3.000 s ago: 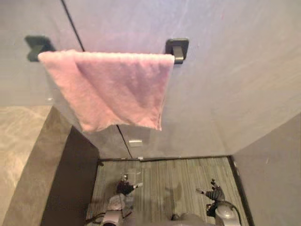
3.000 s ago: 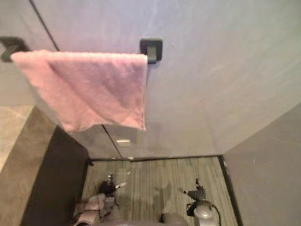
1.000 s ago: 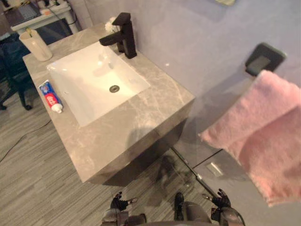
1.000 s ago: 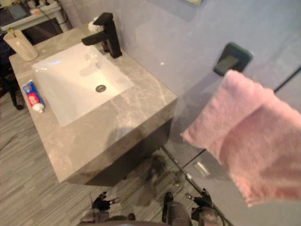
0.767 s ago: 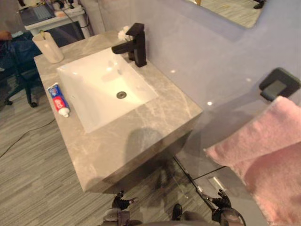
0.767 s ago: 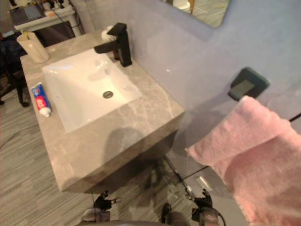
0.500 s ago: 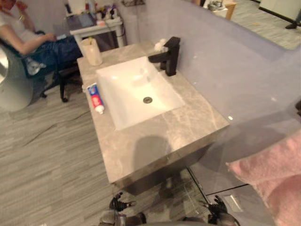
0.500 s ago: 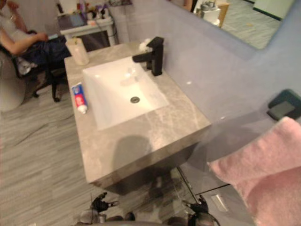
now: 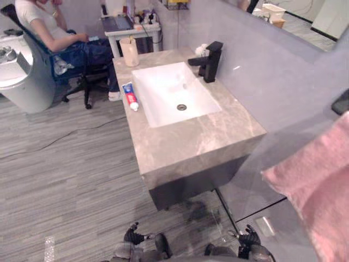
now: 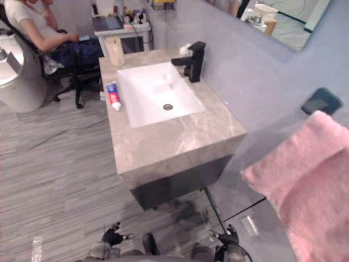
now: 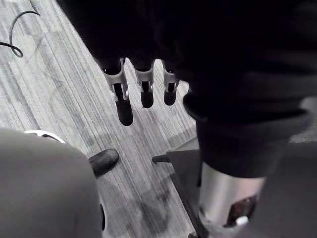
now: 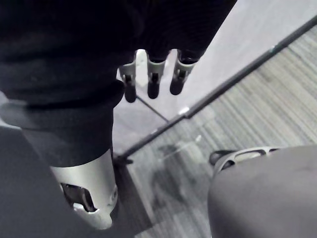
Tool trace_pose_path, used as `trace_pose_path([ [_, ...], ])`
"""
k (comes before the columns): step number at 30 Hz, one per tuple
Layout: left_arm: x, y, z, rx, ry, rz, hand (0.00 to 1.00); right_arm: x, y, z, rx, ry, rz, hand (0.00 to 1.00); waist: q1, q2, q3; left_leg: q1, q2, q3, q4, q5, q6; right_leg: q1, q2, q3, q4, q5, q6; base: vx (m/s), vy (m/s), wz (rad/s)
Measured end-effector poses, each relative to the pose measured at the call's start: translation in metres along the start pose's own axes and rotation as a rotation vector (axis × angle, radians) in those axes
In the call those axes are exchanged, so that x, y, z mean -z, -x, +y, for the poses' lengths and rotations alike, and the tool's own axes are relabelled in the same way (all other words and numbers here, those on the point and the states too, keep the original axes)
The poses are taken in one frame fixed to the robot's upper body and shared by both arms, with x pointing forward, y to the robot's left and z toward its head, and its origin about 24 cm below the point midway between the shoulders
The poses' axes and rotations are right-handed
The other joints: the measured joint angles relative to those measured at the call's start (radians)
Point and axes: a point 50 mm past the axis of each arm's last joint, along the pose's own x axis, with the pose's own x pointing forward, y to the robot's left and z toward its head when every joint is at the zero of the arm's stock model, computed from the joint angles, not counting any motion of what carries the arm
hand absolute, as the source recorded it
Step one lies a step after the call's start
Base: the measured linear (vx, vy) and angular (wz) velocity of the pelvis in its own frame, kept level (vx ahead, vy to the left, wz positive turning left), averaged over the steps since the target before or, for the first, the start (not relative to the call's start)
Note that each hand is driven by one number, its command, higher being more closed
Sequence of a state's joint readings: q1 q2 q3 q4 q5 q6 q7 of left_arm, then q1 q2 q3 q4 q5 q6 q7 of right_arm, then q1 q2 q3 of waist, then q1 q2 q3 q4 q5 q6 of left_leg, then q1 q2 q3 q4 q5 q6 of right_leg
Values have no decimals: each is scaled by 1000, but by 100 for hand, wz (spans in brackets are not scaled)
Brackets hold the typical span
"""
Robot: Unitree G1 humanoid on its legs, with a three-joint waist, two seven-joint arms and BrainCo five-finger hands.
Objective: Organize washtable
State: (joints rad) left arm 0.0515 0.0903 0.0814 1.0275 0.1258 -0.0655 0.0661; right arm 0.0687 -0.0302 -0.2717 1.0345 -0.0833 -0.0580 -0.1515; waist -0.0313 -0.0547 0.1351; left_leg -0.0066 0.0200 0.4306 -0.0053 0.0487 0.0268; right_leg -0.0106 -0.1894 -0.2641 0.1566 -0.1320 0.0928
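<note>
The washtable (image 9: pixel 180 147) has a grey marble top with a white sink (image 9: pixel 172 93) and a black faucet (image 9: pixel 210 54). A toothpaste tube (image 9: pixel 130 96) lies on the top beside the sink's left rim. A beige cup (image 9: pixel 130 52) stands at the far left corner. Something small and white (image 9: pixel 201 49) sits behind the faucet. My left hand (image 9: pixel 132 236) and right hand (image 9: pixel 249 238) hang low over the floor, well short of the washtable. Both are empty, with straight fingers (image 11: pixel 124 104) (image 12: pixel 153 82).
A pink towel (image 9: pixel 322 202) hangs on the wall at the right, close to me. A person (image 9: pixel 54 33) sits on a chair at a desk beyond the washtable's far left. A white round unit (image 9: pixel 19 76) stands at the left. Grey plank floor (image 9: pixel 71 180) lies in front.
The camera has swung from the towel rail to the washtable, which now lies further up the view. The seated person has come into view. Both hands stay low and empty.
</note>
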Motion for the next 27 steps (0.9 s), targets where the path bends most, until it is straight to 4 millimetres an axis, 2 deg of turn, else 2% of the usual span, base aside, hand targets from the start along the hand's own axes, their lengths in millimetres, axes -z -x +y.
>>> trace_pose_path([
  [1, 4, 1, -1, -1, 0, 13, 0, -1, -1, -7, 17, 6, -10, 0, 6, 29, -5, 23, 19, -6, 2, -21, 6, 8, 29, 18, 0, 1, 6, 13, 82, -11],
  [2, 7, 1, 1, -5, 1, 24, 0, -1, -1, -9, 19, 12, -7, 0, 4, 25, -4, 39, 7, -9, -32, -8, 10, 7, 31, 30, 3, 3, 11, -41, 127, -4],
  [3, 9, 2, 3, -9, 1, 33, 0, 2, 0, -9, 20, 18, 0, 0, -1, 32, -7, 62, -8, -9, -87, 8, -7, 5, 34, 49, -7, 1, 12, -108, 149, 9],
  [6, 9, 1, 7, -27, 25, 35, 0, 6, 1, -7, 13, 24, 20, 0, -6, 19, -5, 53, -28, -8, -98, 11, -9, -7, 35, 83, -13, 2, 11, -69, 133, 16],
  [9, 9, 1, 7, -27, 24, 36, 0, 6, 0, -7, 11, 33, 18, 0, -6, 24, -2, 52, -41, -7, -98, 11, -9, -7, 29, 107, -12, 3, 10, -60, 144, 12],
  [12, 8, 1, 8, -28, 23, 32, 0, 5, 0, -9, 14, 35, 21, 0, -7, 32, 2, 16, -57, -19, -98, -7, -16, -30, 31, 133, 14, -11, -13, -88, 137, 29],
  [13, 8, 1, 10, -34, 26, 29, 0, 6, 1, -6, 9, 32, 24, 0, -10, 5, -5, 2, -91, -19, -98, -113, -108, -50, 3, 148, 5, -18, -25, -73, 216, 59],
  [14, 0, -2, 14, -50, 51, 9, 0, 10, 3, 0, -6, 22, 35, 0, -6, -41, -1, -63, -84, -20, 162, -138, 77, -91, -54, 161, 45, -20, -22, -52, 154, 32],
  [15, -4, -2, 11, -49, 58, 0, 0, 10, 3, -2, -3, 24, 31, 0, 11, -10, 8, -67, -25, -40, 269, -178, 121, -110, -27, 170, 81, -26, -20, -74, 137, 23],
  [16, 3, 0, 11, -52, 64, 17, 0, 4, -2, -21, 42, 41, 23, 0, 11, 4, 19, -54, 5, -43, 269, -254, 9, -107, -7, 213, 87, 2, 7, -66, 55, 11],
  [18, 8, 1, 9, -49, 71, 26, 0, 4, -2, -25, 55, 45, 27, 0, 3, 14, 1, -46, -12, -32, 196, -246, -1, -98, -2, 213, 44, 4, 3, 47, 52, 37],
  [19, 8, 2, 15, -65, 65, 24, 0, 7, -1, -19, 42, 31, 35, 0, 2, -8, -12, -27, -38, -26, 145, -228, -20, -102, -9, 223, -6, 1, -4, 127, 4, 48],
  [20, 7, 1, 13, -59, 71, 25, 0, 4, -2, -20, 45, 32, 33, 0, -7, 14, -1, -41, -17, -16, 148, -194, -16, -91, 10, 221, -21, 10, -6, 96, -11, 34],
  [22, 10, 2, 9, -50, 72, 33, 0, 8, -1, -14, 26, 28, 44, 0, 0, 22, -10, -9, -30, -11, 97, -183, -21, -71, 13, 240, -46, 38, -31, 40, -7, 10],
  [24, 14, 4, 9, -49, 71, 43, 0, 7, -1, -14, 29, 28, 41, 0, -3, 27, -15, 25, -40, -11, 59, -168, -33, -42, 13, 241, -72, 59, -36, 129, 22, -2],
  [27, 18, 5, 10, -49, 66, 55, 0, 9, 0, -11, 22, 24, 45, 0, -1, 24, -34, 48, -49, -15, 12, -138, -32, -32, 13, 238, -91, 98, -4, 154, -22, -4],
])
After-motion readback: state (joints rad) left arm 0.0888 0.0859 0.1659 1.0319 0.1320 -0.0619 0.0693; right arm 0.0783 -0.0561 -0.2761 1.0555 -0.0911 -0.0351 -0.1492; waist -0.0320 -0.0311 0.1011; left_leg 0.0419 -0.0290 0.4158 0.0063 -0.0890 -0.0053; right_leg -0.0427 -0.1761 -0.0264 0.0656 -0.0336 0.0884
